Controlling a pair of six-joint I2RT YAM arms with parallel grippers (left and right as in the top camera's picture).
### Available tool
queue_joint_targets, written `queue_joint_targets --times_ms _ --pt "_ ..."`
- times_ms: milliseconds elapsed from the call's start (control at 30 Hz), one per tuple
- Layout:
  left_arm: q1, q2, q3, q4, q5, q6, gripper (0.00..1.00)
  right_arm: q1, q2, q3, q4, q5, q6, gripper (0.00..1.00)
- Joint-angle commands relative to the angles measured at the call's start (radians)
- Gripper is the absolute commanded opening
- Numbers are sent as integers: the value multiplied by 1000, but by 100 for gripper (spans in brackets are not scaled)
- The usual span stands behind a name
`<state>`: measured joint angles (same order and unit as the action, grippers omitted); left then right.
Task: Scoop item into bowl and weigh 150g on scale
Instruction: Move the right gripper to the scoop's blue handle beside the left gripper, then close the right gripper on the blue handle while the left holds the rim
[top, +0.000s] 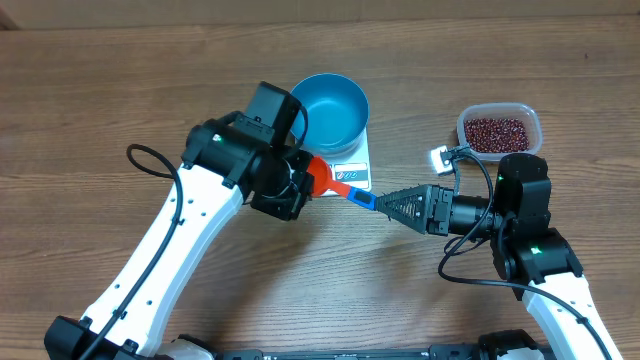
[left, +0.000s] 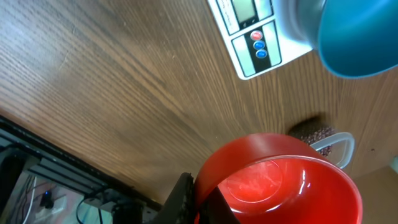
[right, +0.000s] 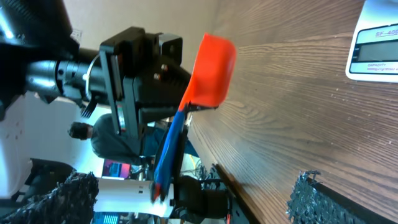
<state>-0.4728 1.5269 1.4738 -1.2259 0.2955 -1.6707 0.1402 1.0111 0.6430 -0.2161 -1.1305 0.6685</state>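
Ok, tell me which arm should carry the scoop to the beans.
Right, probably: the open right pincer sits at the scoop handle's free end, and the beans lie beside that arm. The left pincer grips the scoop farther away.

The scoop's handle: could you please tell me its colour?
The scoop's handle is blue, its cup red-orange; the right wrist view shows it best.

Empty blue bowl (top: 333, 110) on wht scale (top: 352, 176), red-brown beans (top: 497, 132) apart to R
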Motion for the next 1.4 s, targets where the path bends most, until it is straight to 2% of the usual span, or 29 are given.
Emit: queue_joint_targets --times_ms 0,67,267,567,967,1033,1100,1267,1367 --pt "-29 -16 20 5 -29 -60 4 7 0 16 12 23 42 100" --pt "-53 -16 20 6 -41 -96 4 7 0 16 26 23 124 100" --pt "-96 -16 20 50 -48 -118 4 7 0 16 64 13 196 100" --pt "-144 -16 20 80 -123 -161 4 25 0 16 67 10 204 100" --pt "-144 -16 20 76 -72 -256 4 51 0 16 126 64 199 97" --pt "-144 -16 20 75 -60 -261 4 51 0 16 126 64 199 95" --pt "-145 -16 20 75 -58 -264 4 51 0 16 126 65 199 87" --pt "-145 -16 20 75 -58 -272 5 51 0 16 126 65 198 74" --pt "-145 -16 20 75 -58 -271 4 51 0 16 126 65 198 62"
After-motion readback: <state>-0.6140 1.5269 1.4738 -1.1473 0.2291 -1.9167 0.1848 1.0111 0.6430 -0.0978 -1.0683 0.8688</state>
